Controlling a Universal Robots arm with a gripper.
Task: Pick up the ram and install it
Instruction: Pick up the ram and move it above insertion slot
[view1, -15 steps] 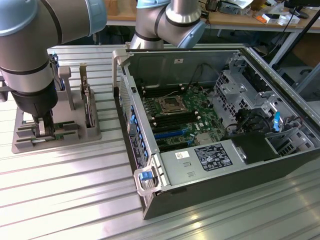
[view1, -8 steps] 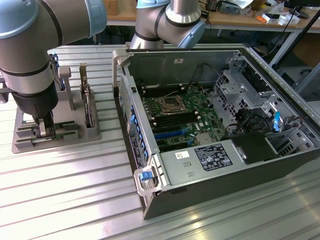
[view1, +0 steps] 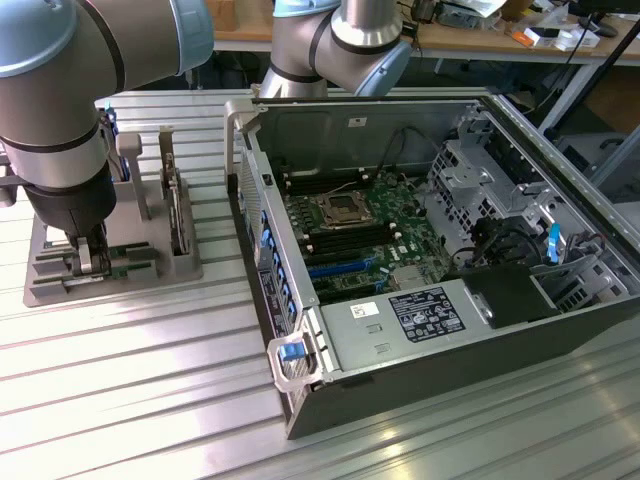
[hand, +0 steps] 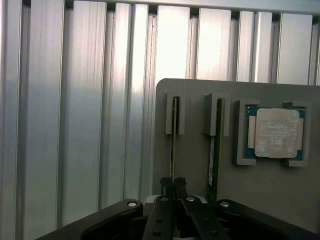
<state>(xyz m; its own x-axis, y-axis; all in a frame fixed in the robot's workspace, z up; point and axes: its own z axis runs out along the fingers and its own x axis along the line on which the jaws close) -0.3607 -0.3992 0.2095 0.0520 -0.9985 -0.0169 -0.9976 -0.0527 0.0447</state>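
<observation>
Your pincer (hand: 173, 186) is drawn narrow, its two fingertips pinching the ram (hand: 173, 135) near the middle of its length. The ram stands on its thin edge in a slot of the grey holder (hand: 192, 87). I judge it is kept that way so the fingertips can come down on its flat faces. Its far end sits between the slot's posts, so it has not yet been lifted out.

At the exterior view's left, the holder rests on the ribbed metal counter (view1: 150, 400) with the arm standing straight down over it. It is well apart from the open computer case (view1: 450, 385) at the centre and right. The case lies with its open side up and the circuit board (view1: 380, 195) facing upward, probably so parts can be pressed in from above.

By count, there are two sticks: the ram you grip and a second stick (hand: 212, 150) in the slot just beside it. There is also one processor chip (hand: 276, 132), lying flat in its own recess, one holder and one case.
</observation>
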